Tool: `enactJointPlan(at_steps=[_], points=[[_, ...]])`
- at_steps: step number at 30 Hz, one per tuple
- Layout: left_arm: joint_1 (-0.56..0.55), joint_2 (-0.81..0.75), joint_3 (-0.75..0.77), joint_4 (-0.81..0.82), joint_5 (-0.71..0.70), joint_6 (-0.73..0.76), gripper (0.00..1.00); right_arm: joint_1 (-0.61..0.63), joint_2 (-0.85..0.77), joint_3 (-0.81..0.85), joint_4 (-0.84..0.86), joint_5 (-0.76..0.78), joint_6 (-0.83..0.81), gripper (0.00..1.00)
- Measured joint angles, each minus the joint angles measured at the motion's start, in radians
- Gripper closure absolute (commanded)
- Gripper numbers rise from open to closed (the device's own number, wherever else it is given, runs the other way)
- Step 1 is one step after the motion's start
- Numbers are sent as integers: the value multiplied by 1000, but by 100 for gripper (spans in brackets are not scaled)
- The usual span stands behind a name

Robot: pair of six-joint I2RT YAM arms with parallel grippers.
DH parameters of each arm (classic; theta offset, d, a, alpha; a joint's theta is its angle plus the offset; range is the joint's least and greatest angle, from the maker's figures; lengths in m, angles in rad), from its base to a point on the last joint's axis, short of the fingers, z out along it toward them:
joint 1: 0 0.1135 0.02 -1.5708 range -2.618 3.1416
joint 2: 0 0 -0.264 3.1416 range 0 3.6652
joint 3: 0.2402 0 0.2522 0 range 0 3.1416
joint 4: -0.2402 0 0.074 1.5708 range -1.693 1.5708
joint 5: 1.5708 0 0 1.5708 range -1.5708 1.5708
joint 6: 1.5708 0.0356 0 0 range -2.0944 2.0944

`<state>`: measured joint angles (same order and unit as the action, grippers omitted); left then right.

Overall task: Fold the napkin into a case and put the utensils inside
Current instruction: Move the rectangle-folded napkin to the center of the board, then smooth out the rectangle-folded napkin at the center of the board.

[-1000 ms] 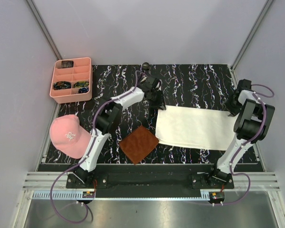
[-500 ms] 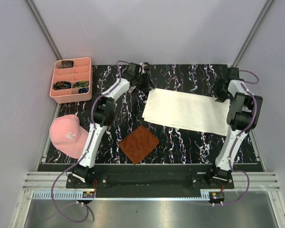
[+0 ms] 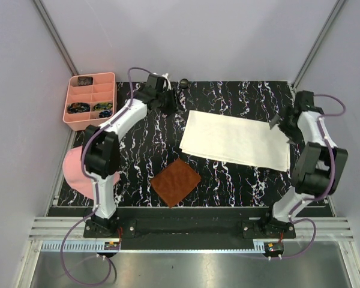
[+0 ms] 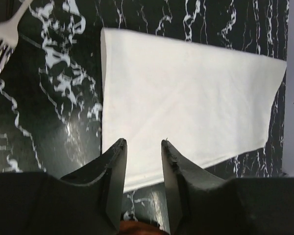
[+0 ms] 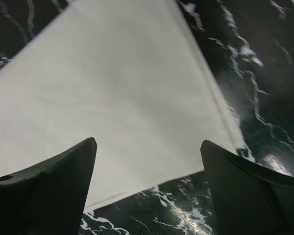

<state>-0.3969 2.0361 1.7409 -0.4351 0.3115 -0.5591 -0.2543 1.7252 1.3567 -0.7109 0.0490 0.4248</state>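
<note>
The cream-white napkin [image 3: 237,141] lies flat on the black marbled table as a long folded rectangle; it also shows in the left wrist view [image 4: 186,98] and the right wrist view [image 5: 112,88]. My left gripper [image 3: 170,101] is off the napkin's far left corner, raised, its jaws a little apart and empty [image 4: 142,142]. My right gripper [image 3: 277,124] hovers over the napkin's right end, wide open and empty [image 5: 149,142]. The grey fork [image 4: 2,41] lies on the table left of the napkin. A small dark round thing, apparently the spoon [image 3: 183,82], sits at the far edge.
A brown square mat [image 3: 176,182] lies in front of the napkin. A pink compartment tray [image 3: 90,123] stands at the far left. A pink cap [image 3: 78,171] lies at the left, partly behind my left arm.
Both grippers carried the napkin away from the near edge, then let go. The left gripper has drawn back to the far left; the right has lifted off the right end.
</note>
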Motion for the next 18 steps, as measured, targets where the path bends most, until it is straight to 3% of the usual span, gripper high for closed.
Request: enactJointPlan(at_steps=[8,12,18], points=[[-70,-132,-254,-40,-43,4,60,-154,-217,-342,-10,93,97,28],[-98,-136,-312,-60,-32,14,60,-187,-277,-452,2,146,169,39],[-109,-211,-364,-72,-31,27,63,-256,-301,-569,94,154,243,47]])
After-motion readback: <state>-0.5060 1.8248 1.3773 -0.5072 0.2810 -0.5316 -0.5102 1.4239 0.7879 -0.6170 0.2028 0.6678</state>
